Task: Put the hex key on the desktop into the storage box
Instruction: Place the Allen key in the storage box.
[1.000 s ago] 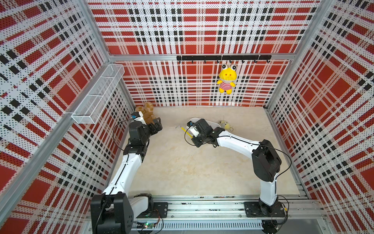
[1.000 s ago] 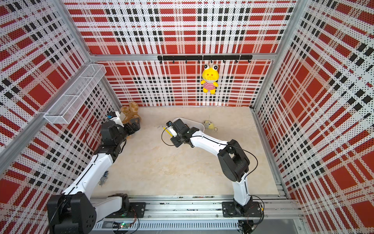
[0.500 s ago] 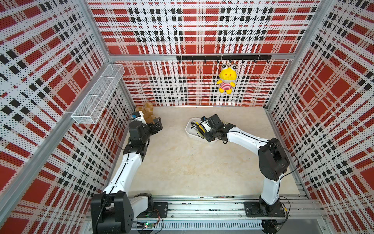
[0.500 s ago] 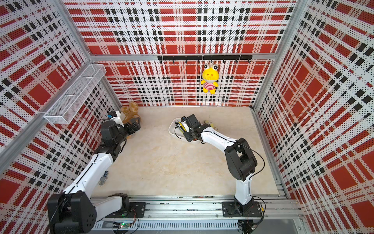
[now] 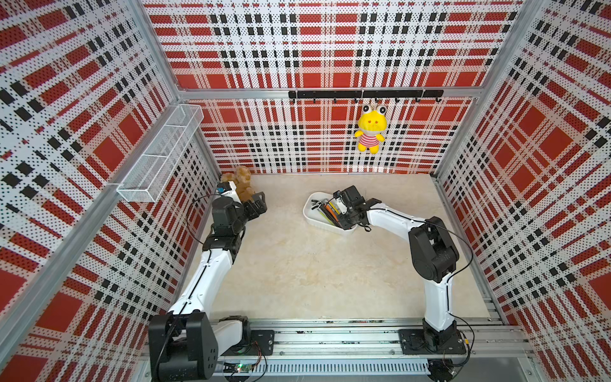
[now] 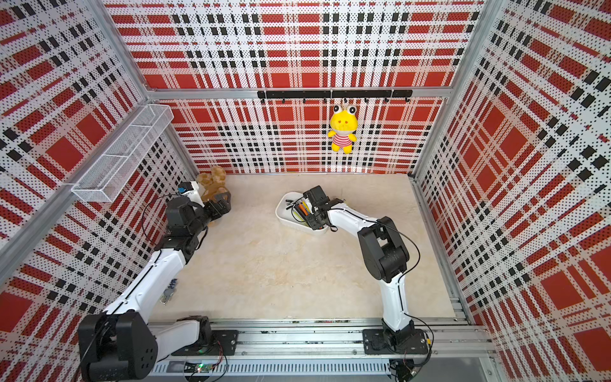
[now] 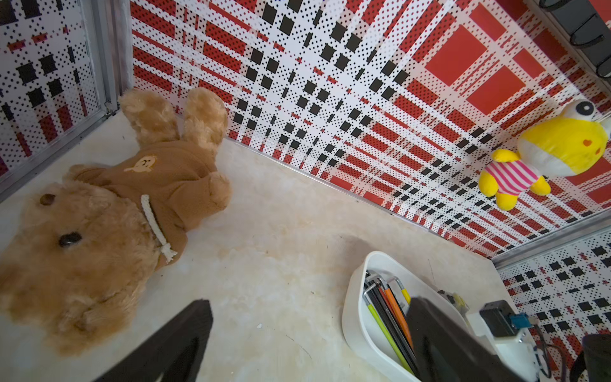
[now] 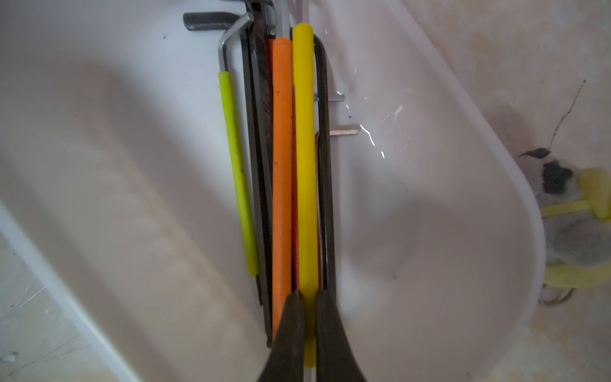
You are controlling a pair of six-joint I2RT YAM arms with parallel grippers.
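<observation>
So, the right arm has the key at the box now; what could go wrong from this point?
The right gripper is shut on the yellow-sleeved hex key inside the storage box; lifting before opening would probably carry the key out with it. Its fingers sit tight between the orange-sleeved key and a dark key, so withdrawing might snag them or drag the box.

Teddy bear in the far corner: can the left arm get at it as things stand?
Probably yes: the left pincer is open beside the teddy bear, with only bare desktop between them.
</observation>
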